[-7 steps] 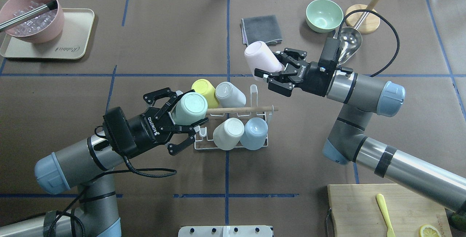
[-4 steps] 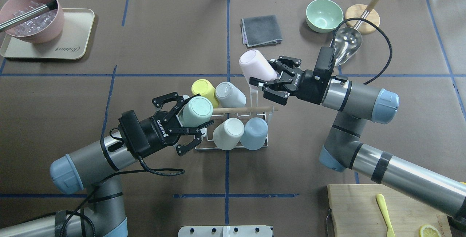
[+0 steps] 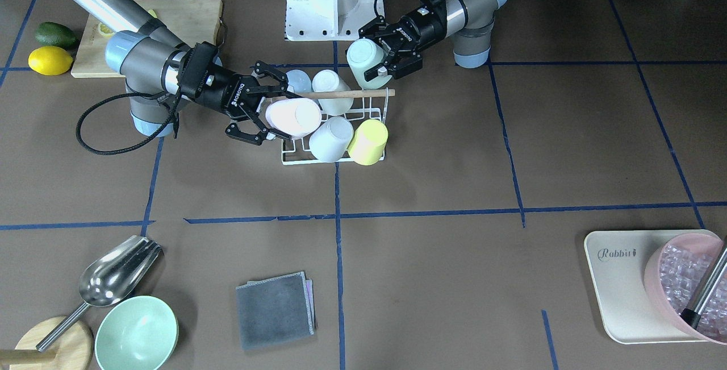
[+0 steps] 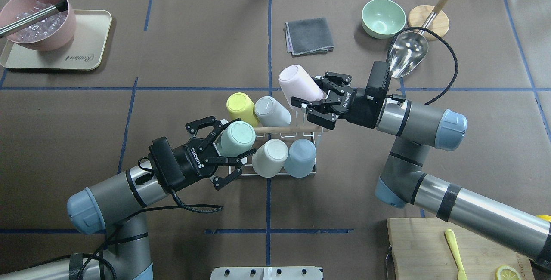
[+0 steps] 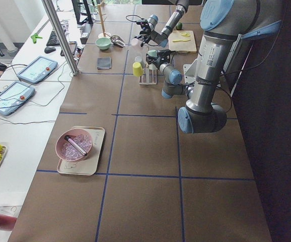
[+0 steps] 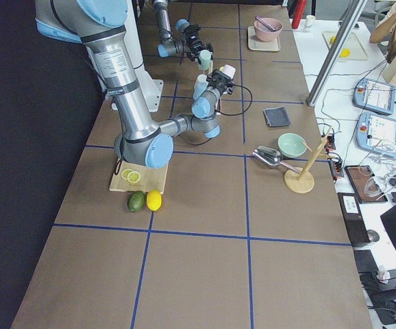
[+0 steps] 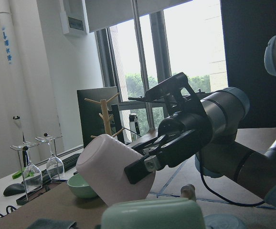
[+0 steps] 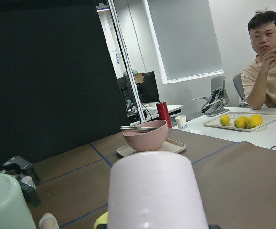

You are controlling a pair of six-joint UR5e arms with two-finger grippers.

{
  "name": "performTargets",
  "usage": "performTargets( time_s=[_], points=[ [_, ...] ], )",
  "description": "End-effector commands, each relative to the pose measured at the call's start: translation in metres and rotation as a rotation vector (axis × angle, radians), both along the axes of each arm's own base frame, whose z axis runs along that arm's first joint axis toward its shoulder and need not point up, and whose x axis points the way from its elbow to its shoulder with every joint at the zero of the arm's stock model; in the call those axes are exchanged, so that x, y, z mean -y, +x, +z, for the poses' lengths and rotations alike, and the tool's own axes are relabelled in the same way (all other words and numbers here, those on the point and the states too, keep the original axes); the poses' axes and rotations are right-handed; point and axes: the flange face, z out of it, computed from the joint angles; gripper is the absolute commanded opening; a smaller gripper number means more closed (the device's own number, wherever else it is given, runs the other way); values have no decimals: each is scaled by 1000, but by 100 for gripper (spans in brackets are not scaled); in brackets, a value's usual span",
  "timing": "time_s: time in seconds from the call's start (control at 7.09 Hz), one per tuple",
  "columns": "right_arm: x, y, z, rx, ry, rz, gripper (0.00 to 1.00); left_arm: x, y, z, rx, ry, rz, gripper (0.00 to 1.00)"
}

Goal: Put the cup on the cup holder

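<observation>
The white wire cup holder [image 4: 308, 170] with a wooden rod handle [image 4: 287, 129] stands mid-table. It holds a yellow cup [image 4: 240, 105], a grey-white cup [image 4: 271, 111], a cream cup [image 4: 269, 157] and a blue cup [image 4: 300, 157]. My left gripper [image 4: 231, 139] is shut on a mint cup [image 4: 236, 137], bottom up and tilted, over the holder's near left corner. My right gripper [image 4: 308, 92] is shut on a pink cup [image 4: 298, 82], tilted above the holder's far right end. In the front view the pink cup [image 3: 292, 117] overlaps the holder [image 3: 295, 161]; the mint cup [image 3: 363, 56] hangs beside it.
A beige tray [image 4: 92, 45] with a pink bowl of ice [image 4: 41, 24] sits far left. A grey cloth [image 4: 309, 35], a green bowl [image 4: 383, 17], a metal scoop [image 4: 409, 55] and a wooden stand [image 4: 430, 22] lie far right. A cutting board [image 4: 426, 245] is near right.
My left gripper has carried the mint cup right and down to the holder's left end. My right gripper has carried the pink cup left and nearer, over the holder's far right end.
</observation>
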Motion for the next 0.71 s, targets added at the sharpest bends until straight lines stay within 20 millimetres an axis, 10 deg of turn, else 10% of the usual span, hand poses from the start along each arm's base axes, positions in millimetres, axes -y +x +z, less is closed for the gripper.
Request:
performTargets(
  time_s=[0.0, 0.56],
  points=[
    [0, -2, 0, -3, -7, 4, 6, -6, 4, 3, 6, -1, 11, 5],
    [-11, -15, 0, -4, -18, -11, 10, -5, 4, 9, 15, -7, 2, 18]
  ],
)
